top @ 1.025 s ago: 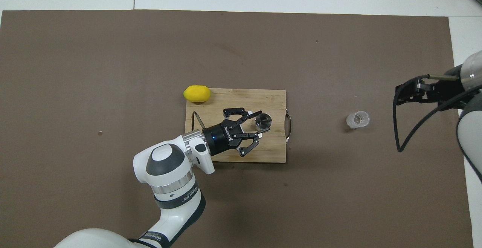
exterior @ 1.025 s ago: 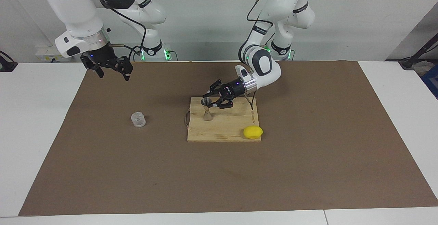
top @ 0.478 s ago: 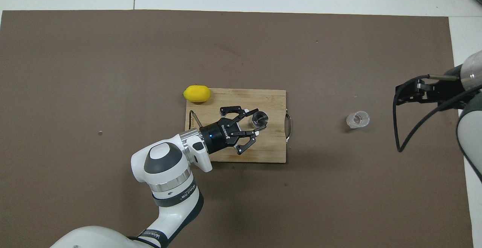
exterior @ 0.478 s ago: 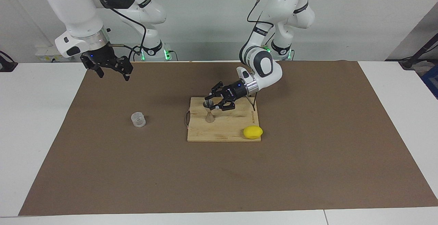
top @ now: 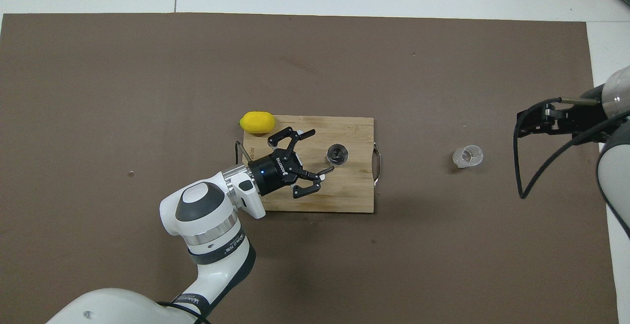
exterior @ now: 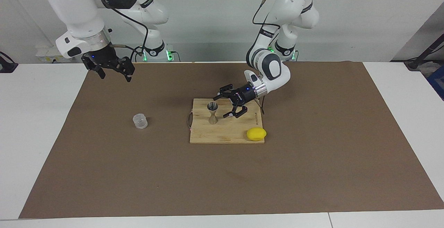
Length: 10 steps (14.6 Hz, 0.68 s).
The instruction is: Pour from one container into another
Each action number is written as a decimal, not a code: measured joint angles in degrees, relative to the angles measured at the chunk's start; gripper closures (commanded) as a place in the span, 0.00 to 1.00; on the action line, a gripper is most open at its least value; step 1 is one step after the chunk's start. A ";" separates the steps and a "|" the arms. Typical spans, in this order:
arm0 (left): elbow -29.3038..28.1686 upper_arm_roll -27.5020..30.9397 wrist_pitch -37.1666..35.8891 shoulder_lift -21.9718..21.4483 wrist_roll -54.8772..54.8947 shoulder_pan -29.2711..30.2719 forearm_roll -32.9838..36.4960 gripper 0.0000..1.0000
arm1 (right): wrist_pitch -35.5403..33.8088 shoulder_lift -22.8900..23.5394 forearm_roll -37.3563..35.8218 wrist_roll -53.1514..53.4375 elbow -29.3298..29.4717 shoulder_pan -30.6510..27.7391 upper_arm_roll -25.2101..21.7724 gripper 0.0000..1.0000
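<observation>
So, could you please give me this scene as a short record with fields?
jigger: upright on the board, free of both tools
board: on the brown mat
cup: on the mat, beside the board toward the right arm's end
lemon: at a board corner away from the robots
left tool: open, over the board beside the jigger
right tool: open, empty, waiting over the mat
pour: not yet begun
</observation>
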 measured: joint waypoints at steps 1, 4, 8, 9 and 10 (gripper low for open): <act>-0.42 0.01 -0.71 -0.04 0.87 1.18 0.74 0.00 | 0.00 0.00 0.00 0.00 0.00 0.00 0.00 0.00; -2.06 0.06 -2.57 -1.15 1.57 5.34 5.19 0.00 | 0.00 0.00 0.00 0.00 0.00 0.00 0.00 0.00; -5.30 0.06 -3.11 -6.95 1.59 11.45 14.57 0.00 | 0.00 0.00 0.00 0.00 0.00 0.00 0.00 0.00; -6.21 0.07 -3.92 -8.31 1.59 13.31 17.14 0.00 | 0.00 0.00 0.00 0.00 0.00 0.00 0.00 0.00; -6.99 0.08 -5.30 -9.27 1.59 15.14 19.64 0.00 | 0.00 0.00 0.00 0.00 0.00 0.00 0.00 0.00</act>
